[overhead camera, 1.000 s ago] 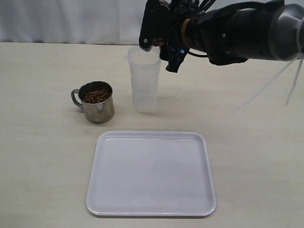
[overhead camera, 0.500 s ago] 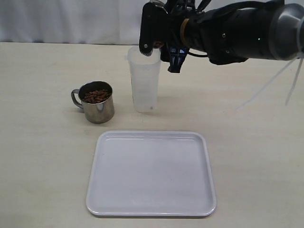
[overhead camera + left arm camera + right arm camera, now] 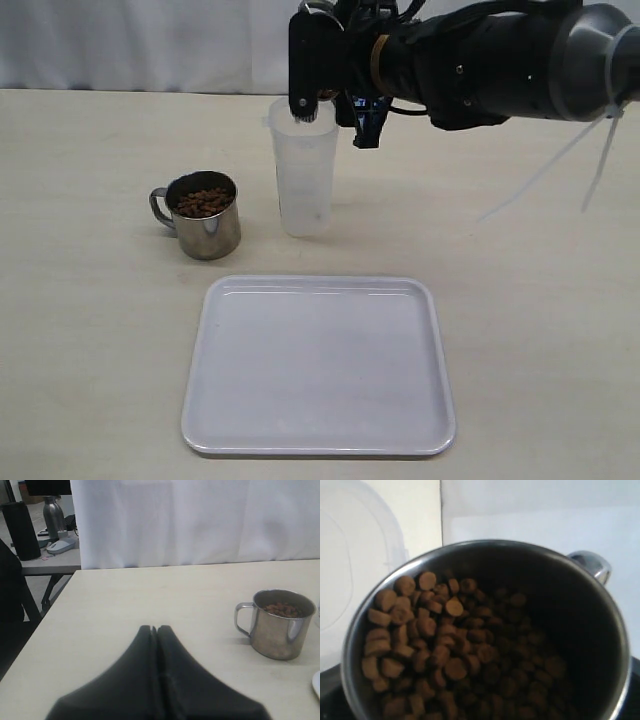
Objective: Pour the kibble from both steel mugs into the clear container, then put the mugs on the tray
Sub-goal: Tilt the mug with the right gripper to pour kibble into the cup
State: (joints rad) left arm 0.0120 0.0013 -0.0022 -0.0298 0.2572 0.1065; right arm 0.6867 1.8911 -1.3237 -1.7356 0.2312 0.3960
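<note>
A pale beige tabletop (image 3: 90, 330) runs back to a white curtain (image 3: 130, 45). At the front lies the tray (image 3: 320, 370), white, flat and bare.

Behind the tray's far edge stands the clear container (image 3: 305, 180), upright and taller than the mug beside it. Its translucent wall looks pale all the way down; whether any pellets lie at its bottom I cannot tell.

To the left of the container, a little apart from it, the standing steel mug (image 3: 210, 232) rests on the tabletop with its handle (image 3: 158, 205) turned away from the container. Kibble (image 3: 203, 203) fills it nearly to the rim.

The right arm reaches in from the right. The right gripper (image 3: 332, 100) hangs just above the container's rim, its jaws set wide around the held steel mug (image 3: 580, 630). That mug is mostly hidden in the exterior view. The right wrist view looks into it: the brown pellets (image 3: 435, 645) are heaped against one side of the wall, reaching the lip there, and the container's rim shows just past that lip.

The left gripper (image 3: 154, 630) is well above the tabletop, its jaws pressed together on nothing, with the standing mug near, ahead and to one side.
</note>
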